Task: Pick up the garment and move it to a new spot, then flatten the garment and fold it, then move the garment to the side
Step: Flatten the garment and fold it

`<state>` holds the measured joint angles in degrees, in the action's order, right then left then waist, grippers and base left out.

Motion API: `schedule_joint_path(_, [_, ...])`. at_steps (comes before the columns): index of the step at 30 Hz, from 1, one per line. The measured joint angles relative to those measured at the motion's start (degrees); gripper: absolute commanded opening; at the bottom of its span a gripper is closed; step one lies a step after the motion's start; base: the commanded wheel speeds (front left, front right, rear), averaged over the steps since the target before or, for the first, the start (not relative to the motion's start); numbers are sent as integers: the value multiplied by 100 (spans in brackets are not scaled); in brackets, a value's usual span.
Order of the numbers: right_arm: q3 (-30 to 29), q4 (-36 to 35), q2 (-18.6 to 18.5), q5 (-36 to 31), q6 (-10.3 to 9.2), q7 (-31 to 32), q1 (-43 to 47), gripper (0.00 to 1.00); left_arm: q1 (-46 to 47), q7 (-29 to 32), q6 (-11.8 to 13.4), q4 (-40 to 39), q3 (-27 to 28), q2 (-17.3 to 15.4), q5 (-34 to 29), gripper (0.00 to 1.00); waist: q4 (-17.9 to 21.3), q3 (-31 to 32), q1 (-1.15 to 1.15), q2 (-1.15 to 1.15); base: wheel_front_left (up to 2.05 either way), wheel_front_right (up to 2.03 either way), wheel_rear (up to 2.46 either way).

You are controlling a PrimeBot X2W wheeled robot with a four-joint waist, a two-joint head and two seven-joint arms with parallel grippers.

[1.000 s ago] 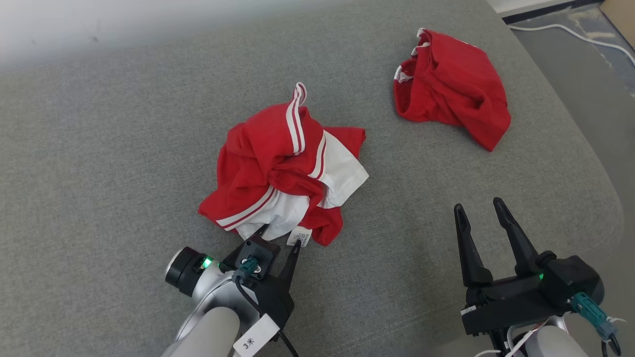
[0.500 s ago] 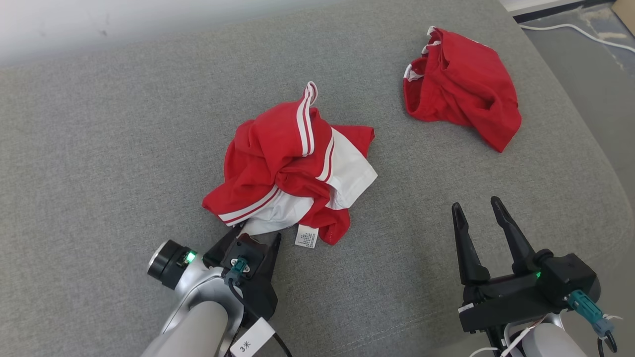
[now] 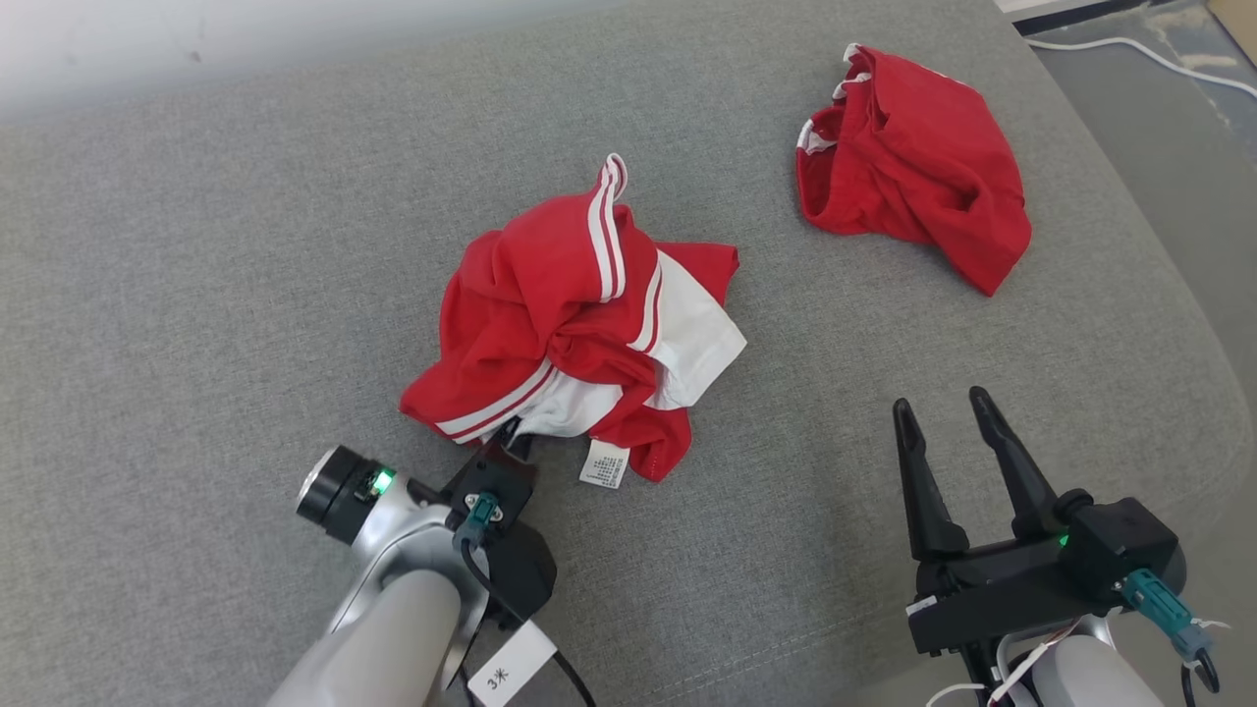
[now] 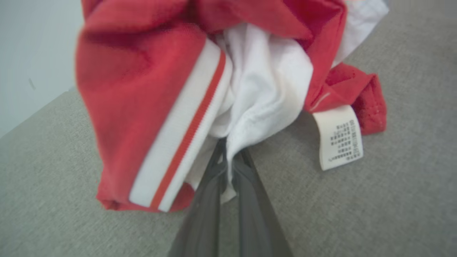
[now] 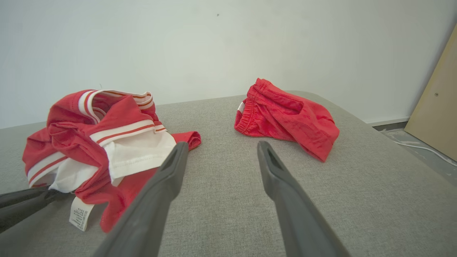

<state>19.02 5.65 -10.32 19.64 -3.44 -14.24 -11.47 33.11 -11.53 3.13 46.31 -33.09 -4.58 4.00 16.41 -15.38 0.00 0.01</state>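
Nearest the robot, the left gripper (image 3: 511, 434) reaches up to the near edge of the red-and-white garment (image 3: 565, 314). In the left wrist view its 2 dark fingers (image 4: 205, 200) are pinched together on a fold of the white cloth (image 4: 264, 96), so that claw is holding the garment. The right gripper (image 3: 938, 401) hovers at the lower right above the grey cushion (image 3: 196, 295), well apart from the cloth. Its 2 fingers (image 5: 160, 185) are spread moderately wide with nothing between them. The garment lies crumpled in a heap at the middle of the cushion, red folds with white stripes piled over white panels. A white care label (image 3: 603, 463) lies flat on the cushion at its near edge, just right of the left gripper. Farther back and to the right, a second red garment (image 3: 913, 167) sits bunched near the cushion's far right corner, apart from the first. Beyond that corner a white cable (image 3: 1129, 54) runs over the floor. In the right wrist view a pale wall (image 5: 214, 43) stands behind the cushion, with a tan board (image 5: 435, 114) at the right edge.
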Motion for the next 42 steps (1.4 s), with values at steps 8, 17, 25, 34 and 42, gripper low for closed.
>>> schedule_joint_path(8, [-5,144,-35,1,96,-3,8,100,62,-178,-127,-360,493,158,813,0,-124,36,0,-1,0,0,0])
schedule_joint_path(17, [467,708,100,9,486,29,-227,100,42,-229,-669,-1282,820,220,1820,0,-494,126,0,-1,0,0,0])
schedule_joint_path(25, [1146,1121,505,-51,828,159,-680,100,-256,-245,-773,-2104,266,209,2568,0,-761,214,0,-1,0,0,0])
schedule_joint_path(34, [1483,1552,563,-57,910,163,-876,100,-300,-167,-751,-2888,-431,189,3178,0,-782,263,0,-1,0,0,0])
schedule_joint_path(42, [1651,1779,608,55,957,155,-907,100,-286,9,-504,-3150,-739,185,3304,0,-739,266,0,-1,0,0,0])
